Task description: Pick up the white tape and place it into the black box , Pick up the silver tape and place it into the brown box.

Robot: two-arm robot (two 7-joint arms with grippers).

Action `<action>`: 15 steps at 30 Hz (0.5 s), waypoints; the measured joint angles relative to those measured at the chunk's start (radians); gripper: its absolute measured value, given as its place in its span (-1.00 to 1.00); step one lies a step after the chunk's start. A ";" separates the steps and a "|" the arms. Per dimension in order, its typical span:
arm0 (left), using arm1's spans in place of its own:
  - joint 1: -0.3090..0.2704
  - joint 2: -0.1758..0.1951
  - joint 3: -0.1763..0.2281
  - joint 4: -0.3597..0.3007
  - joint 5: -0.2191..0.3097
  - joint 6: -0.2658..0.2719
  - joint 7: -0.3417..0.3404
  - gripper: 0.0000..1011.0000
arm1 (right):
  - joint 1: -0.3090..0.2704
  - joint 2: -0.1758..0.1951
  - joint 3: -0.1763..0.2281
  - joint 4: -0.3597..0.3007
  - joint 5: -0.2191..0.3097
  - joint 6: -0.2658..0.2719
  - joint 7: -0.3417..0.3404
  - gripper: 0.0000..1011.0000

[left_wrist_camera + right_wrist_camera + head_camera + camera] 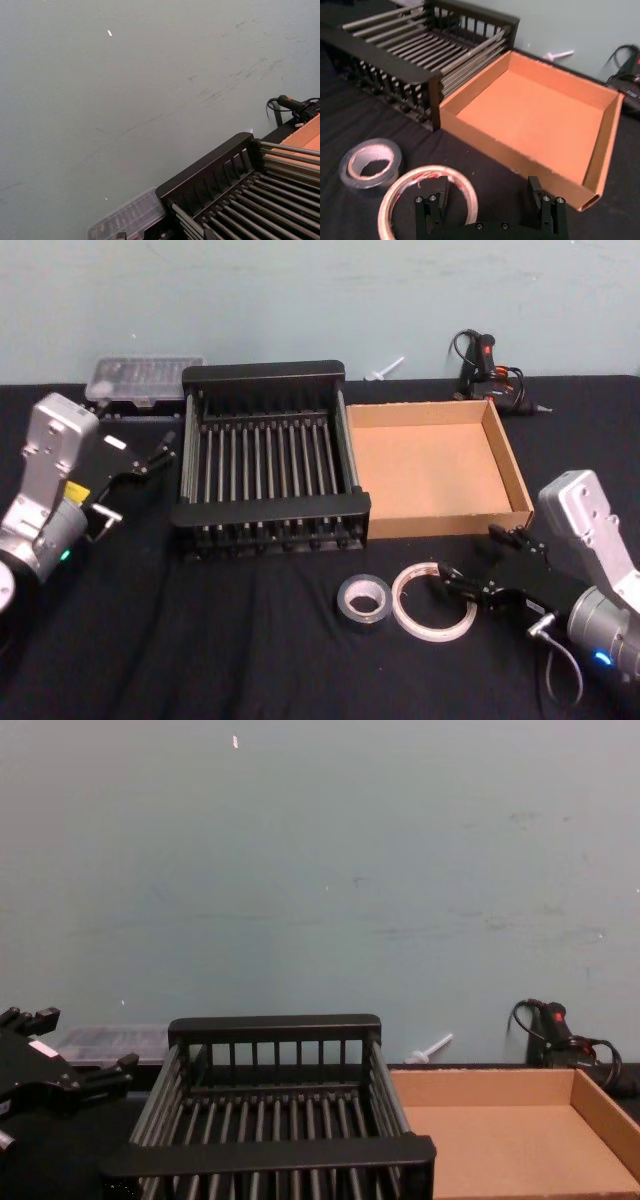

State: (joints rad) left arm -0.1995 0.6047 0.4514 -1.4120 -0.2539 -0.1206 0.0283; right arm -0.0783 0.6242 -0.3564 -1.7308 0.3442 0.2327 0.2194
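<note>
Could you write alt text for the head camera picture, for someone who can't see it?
The right gripper, open, reaches the white tape, beside the silver tape on a black table, before the black box and brown box.

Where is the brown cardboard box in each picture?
Head view: the brown box sits right of centre, beside the black box.
Left wrist view: just an orange corner past the crate's bars.
Right wrist view: it fills the middle.
Chest view: lower right.
Shared landmark: the black box.
</note>
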 joint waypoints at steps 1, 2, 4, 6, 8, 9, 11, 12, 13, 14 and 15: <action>0.000 0.000 0.000 0.000 0.000 0.000 0.000 0.98 | 0.000 0.001 -0.001 -0.003 -0.003 0.017 0.005 0.98; 0.000 0.000 0.000 0.000 0.000 0.000 0.000 0.98 | 0.000 0.001 -0.002 -0.004 -0.005 0.025 0.008 0.98; 0.000 0.000 0.000 0.000 0.000 0.000 0.000 0.98 | 0.001 0.001 -0.002 -0.005 -0.007 0.038 0.012 0.98; 0.000 0.000 0.000 0.000 0.000 0.000 0.000 0.98 | 0.000 -0.001 -0.003 -0.006 -0.012 0.054 0.016 0.98; 0.000 0.000 0.000 0.000 0.000 0.000 0.000 0.98 | -0.001 -0.004 -0.003 -0.006 -0.016 0.066 0.020 0.98; 0.000 0.000 0.000 0.000 0.000 0.000 0.000 0.98 | -0.002 -0.005 -0.003 -0.006 -0.017 0.069 0.022 0.98; 0.000 0.000 0.000 0.000 0.000 0.000 0.000 0.98 | -0.003 -0.009 -0.002 -0.005 -0.022 0.078 0.026 0.98; 0.000 0.000 0.000 0.000 0.000 0.000 0.000 0.98 | -0.003 -0.009 -0.002 -0.005 -0.022 0.078 0.026 0.98; 0.000 0.000 0.000 0.000 0.000 0.000 0.000 0.98 | -0.004 -0.013 -0.001 -0.003 -0.024 0.082 0.029 0.98; 0.000 0.000 0.000 0.000 0.000 0.000 0.000 0.98 | -0.004 -0.014 -0.001 -0.002 -0.026 0.084 0.030 0.98; 0.000 0.000 0.000 0.000 0.000 0.000 0.000 0.98 | -0.004 -0.018 0.000 0.001 -0.029 0.087 0.033 0.98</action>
State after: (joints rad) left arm -0.1995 0.6047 0.4514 -1.4120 -0.2539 -0.1205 0.0283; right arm -0.0821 0.6067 -0.3564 -1.7296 0.3157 0.3193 0.2525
